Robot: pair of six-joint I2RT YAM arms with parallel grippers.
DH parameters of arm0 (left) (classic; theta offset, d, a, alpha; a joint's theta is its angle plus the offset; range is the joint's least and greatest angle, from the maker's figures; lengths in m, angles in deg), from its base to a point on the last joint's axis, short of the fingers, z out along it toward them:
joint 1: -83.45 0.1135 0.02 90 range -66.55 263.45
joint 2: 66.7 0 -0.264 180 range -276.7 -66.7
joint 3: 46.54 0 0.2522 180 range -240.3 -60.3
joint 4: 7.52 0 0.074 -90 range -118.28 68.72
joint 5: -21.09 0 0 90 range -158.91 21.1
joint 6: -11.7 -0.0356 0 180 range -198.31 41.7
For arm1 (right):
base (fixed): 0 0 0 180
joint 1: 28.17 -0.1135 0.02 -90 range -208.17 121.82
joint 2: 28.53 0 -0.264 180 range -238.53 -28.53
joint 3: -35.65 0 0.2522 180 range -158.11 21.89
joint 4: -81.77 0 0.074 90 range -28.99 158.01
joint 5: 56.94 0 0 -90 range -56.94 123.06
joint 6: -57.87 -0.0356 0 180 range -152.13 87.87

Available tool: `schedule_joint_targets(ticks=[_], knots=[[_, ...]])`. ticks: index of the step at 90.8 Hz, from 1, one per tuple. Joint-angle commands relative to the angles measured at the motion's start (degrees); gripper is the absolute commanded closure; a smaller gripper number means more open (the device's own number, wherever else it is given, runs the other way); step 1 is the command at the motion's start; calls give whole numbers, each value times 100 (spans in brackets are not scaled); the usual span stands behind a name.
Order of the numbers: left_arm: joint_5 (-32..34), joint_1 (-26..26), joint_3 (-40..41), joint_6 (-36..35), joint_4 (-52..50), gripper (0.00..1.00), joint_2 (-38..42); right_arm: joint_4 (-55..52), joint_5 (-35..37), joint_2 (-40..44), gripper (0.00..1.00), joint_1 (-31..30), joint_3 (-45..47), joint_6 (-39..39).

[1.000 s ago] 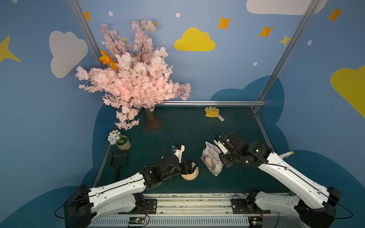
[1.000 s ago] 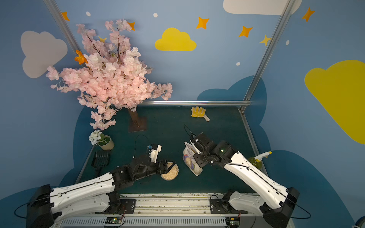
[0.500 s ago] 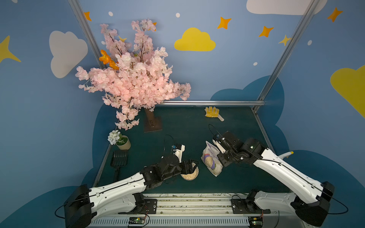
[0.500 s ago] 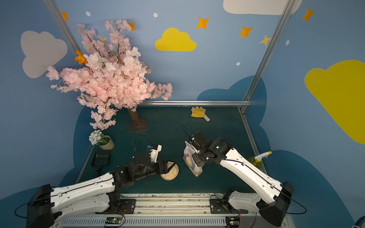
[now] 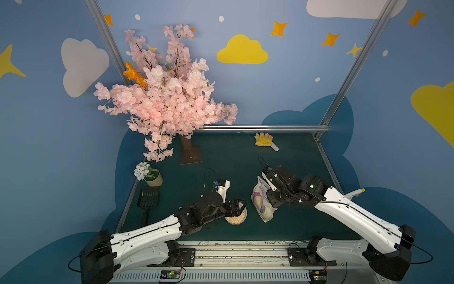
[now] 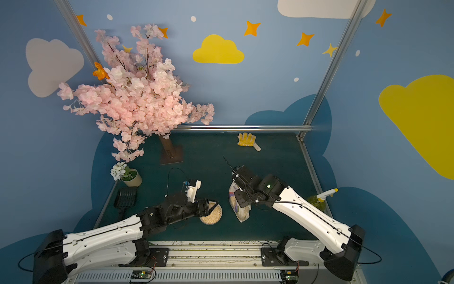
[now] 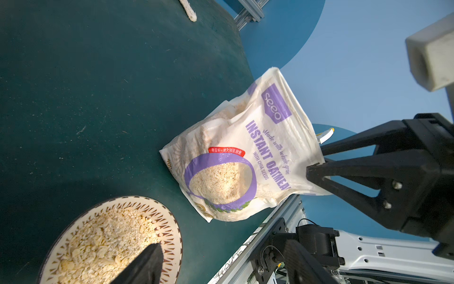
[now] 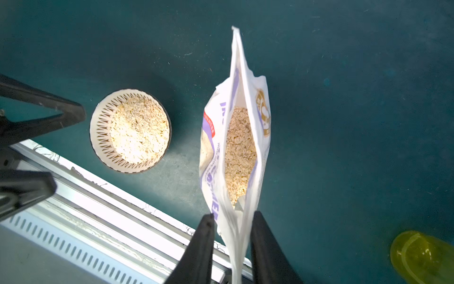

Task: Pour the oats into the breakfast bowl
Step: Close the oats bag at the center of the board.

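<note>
Left gripper [image 8: 68, 150] waits released, just beside the breakfast bowl [image 8: 98, 132], not touching; the oats [image 8: 138, 130] already fill it. Next the bag [image 8: 260, 118] stands upright, right gripper [image 8: 232, 217] parted around its top edge. I judge I should open wider and lift straight, so nothing tips.

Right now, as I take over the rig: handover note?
Left gripper: open, empty, over the bowl edge; contact unclear.
Right gripper: jaws parted around the bag top edge, with a gap on one side, so no firm grip.
Bag: upright on the table, beside the bowl but apart from it. Its top is open and there are oats inside.
Bowl: holds a heap of oats.
Done: the pour, judging by the bowl.
Left: probably just pulling both arms clear.
</note>
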Motion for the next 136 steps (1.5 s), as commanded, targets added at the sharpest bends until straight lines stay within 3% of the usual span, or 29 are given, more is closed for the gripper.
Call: schedule_joint_targets(ticks=[1, 18, 22, 25, 53, 63, 70, 77, 81, 85, 99, 113, 123, 136], knots=[[32, 1, -24, 26, 135, 18, -8, 192, 255, -125, 70, -23, 69, 92], [10, -3, -16, 39, 144, 18, -19, 232, 330, -272, 80, 1, 11, 171], [14, -3, -16, 41, 144, 18, -18, 235, 323, -288, 88, 1, 17, 189], [14, -8, -16, 42, 144, 18, -19, 241, 312, -299, 100, 1, 12, 175], [40, -3, 25, 30, 129, 19, 34, 722, 530, -89, 100, 46, 145, -83], [75, -3, 37, 13, 80, 19, 91, 986, 341, -144, 72, 133, 219, -36], [100, -3, 37, 14, 61, 19, 123, 1109, 218, -255, 69, 171, 212, 25], [102, -3, 41, 15, 56, 19, 135, 1134, 138, -416, 71, 200, 171, 69], [102, -3, 46, 12, 56, 19, 147, 1127, 109, -503, 77, 219, 140, 95], [102, -3, 46, 21, 56, 19, 143, 1064, 118, -610, 100, 255, 89, 112], [94, -3, 33, 8, 56, 19, 125, 790, 342, -651, 100, 274, -142, 124], [85, -3, 39, -9, 56, 19, 131, 1350, 422, -313, 100, 307, 200, -183], [93, -3, 73, -6, 54, 19, 159, 1596, 399, -271, 68, 338, 317, -121], [128, -3, 98, -6, 48, 19, 207, 1623, 242, -584, 67, 412, 195, -33]])
